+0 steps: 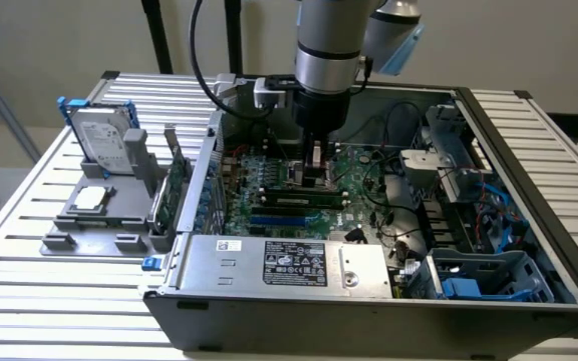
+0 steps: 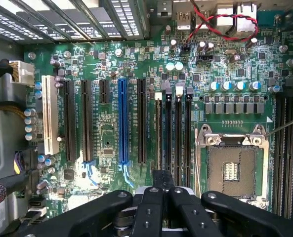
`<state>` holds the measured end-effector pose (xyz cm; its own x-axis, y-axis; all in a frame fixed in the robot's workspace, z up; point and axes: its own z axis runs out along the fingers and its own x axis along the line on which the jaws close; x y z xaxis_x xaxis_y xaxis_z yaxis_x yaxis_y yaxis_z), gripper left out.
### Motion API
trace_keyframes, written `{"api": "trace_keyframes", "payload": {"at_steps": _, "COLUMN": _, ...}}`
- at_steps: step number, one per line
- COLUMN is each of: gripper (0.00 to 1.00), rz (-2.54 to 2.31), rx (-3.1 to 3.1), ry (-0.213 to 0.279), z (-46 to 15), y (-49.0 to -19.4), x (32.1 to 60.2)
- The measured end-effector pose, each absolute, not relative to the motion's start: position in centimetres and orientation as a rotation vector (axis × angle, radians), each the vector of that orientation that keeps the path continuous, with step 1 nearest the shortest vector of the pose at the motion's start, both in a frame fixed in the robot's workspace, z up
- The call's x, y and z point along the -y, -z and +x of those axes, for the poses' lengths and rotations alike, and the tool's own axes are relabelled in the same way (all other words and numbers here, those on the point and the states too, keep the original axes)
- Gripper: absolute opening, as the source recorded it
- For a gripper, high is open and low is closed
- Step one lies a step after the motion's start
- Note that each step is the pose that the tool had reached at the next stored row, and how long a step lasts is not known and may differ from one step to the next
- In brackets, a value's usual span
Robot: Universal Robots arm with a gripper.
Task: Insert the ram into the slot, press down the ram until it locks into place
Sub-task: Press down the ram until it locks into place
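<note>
Pincer [image 2: 162, 190] pinched narrow, poised right over the bank of memory sockets, likely for pushing down. Ram [image 1: 302, 197] lying lengthwise in the slot [image 1: 299, 203], can't tell if clipped in. Nearer the front, blue expansion slot [image 2: 122, 121] on the motherboard [image 2: 106, 143].

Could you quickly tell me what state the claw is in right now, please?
Claw: closed, just above the long thin green ram stick, which sits in the long narrow black memory slot.
</note>
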<state>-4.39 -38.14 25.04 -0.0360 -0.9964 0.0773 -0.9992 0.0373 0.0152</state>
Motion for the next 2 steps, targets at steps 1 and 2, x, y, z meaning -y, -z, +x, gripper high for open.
{"api": "trace_keyframes", "payload": {"at_steps": 1, "gripper": 0.11, "rz": 2.134, "rx": 2.214, "ry": -0.066, "z": -4.39, "y": -25.04, "x": 38.14}}
{"api": "trace_keyframes", "payload": {"at_steps": 2, "gripper": 0.11, "rz": 2.134, "rx": 2.214, "ry": -0.066, "z": -4.39, "y": -25.04, "x": 38.14}}
